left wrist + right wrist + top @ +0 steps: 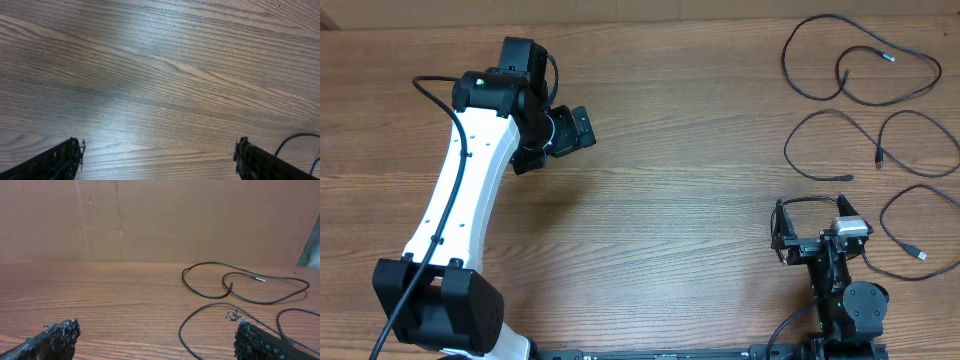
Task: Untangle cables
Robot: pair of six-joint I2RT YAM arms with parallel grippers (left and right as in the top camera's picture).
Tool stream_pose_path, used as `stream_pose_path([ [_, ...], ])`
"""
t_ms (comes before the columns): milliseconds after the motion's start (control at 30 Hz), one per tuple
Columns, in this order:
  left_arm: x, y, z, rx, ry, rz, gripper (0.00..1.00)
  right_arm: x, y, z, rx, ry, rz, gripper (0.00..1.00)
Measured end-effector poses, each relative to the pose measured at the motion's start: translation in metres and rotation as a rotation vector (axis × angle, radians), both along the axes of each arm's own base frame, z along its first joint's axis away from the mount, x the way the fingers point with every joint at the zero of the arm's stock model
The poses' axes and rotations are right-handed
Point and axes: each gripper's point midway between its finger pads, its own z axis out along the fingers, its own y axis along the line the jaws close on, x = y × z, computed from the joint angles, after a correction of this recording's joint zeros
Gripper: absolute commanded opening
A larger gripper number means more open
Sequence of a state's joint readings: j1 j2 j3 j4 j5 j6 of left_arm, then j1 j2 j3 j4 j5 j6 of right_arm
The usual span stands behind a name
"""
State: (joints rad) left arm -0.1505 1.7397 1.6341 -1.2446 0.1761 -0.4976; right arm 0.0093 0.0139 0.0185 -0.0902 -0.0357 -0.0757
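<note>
Three black cables lie apart on the right side of the wooden table (670, 200): a looped one (786, 62) at the back, a second (878, 155) in front of it, and a third (918, 252) near the right edge. My right gripper (812, 215) is open and empty, raised over the table just left of the third cable. In the right wrist view the right gripper (157, 332) faces a near cable loop (200, 311) and a farther loop (260, 279). My left gripper (558, 145) is open and empty over bare wood at the back left, far from the cables; its wrist view (160, 150) shows nothing between the fingers.
A brown cardboard wall (160, 220) stands behind the table's far edge. A short piece of black cable (292, 137) shows at the lower right of the left wrist view. The left arm's white link (460, 190) stretches over the table's left side.
</note>
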Motion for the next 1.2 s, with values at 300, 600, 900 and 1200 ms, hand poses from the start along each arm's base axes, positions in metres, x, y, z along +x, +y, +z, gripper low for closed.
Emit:
stream_pose_path([
  [300, 0.0000, -0.0001, 0.0000, 0.000, 0.000, 0.000, 0.99, 0.0000, 0.0000, 0.0000, 0.000, 0.000, 0.000, 1.00],
  [600, 0.0000, -0.0001, 0.0000, 0.000, 0.000, 0.000, 1.00, 0.0000, 0.0001, 0.0000, 0.000, 0.000, 0.000, 1.00],
  [900, -0.0011, 0.0055, -0.0013, 0.033, 0.003, 0.000, 1.00, 0.0000, 0.0001, -0.0001, 0.000, 0.000, 0.000, 1.00],
  [1200, -0.0051, 0.0093, -0.0028, 0.054, 0.019, 0.003, 0.99, 0.0000, 0.0001, 0.0000, 0.000, 0.000, 0.000, 1.00],
])
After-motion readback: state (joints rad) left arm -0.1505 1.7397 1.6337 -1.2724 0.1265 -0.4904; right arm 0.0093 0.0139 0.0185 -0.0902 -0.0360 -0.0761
